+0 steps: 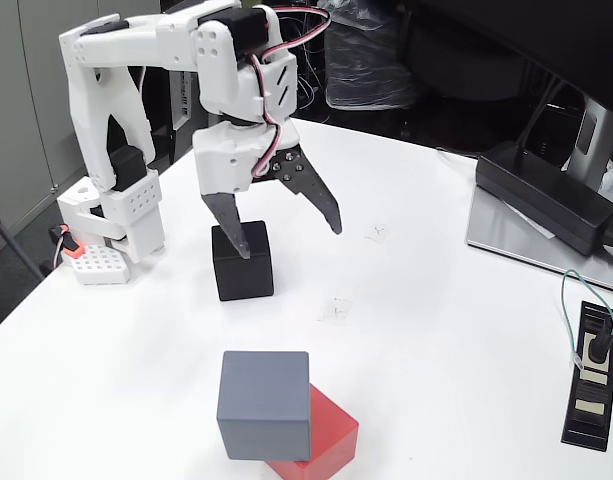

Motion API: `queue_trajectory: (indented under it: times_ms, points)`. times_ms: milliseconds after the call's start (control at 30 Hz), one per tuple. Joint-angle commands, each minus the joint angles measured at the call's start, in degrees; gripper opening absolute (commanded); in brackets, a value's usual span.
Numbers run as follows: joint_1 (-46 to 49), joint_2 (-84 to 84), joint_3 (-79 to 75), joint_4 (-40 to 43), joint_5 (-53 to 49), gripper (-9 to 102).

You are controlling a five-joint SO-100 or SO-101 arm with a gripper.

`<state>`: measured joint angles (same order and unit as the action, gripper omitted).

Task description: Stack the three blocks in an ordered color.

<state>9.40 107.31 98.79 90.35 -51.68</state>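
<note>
A black cube (pixel 244 264) stands on the white table (pixel 426 330) near the arm's base. My gripper (pixel 288 236) hangs over it with its jaws spread wide open; the left finger (pixel 231 225) reaches down in front of the cube's top, the right finger (pixel 321 203) is out to the cube's right. Nothing is held. At the front, a blue-grey cube (pixel 264 404) sits on top of a red cube (pixel 326 435), offset toward the left so the red one shows at the lower right.
A small white perforated brick with an orange part (pixel 89 262) lies left of the arm's base (pixel 131 215). A black power adapter (pixel 548 195) rests on a grey plate at right. A black power strip with a green cable (pixel 593 372) lies at the right edge.
</note>
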Motion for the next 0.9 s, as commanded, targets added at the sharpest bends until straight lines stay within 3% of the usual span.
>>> queue_trajectory:
  times_ms: [0,433,633,867]
  points:
    - [-0.44,6.42,5.36,0.35,0.00,35]
    - [-8.00,25.84,27.33,0.09,0.00,35]
    - [-8.09,28.56,28.13,0.09,-0.62,35]
    - [-8.00,28.39,29.18,0.18,-8.88,35]
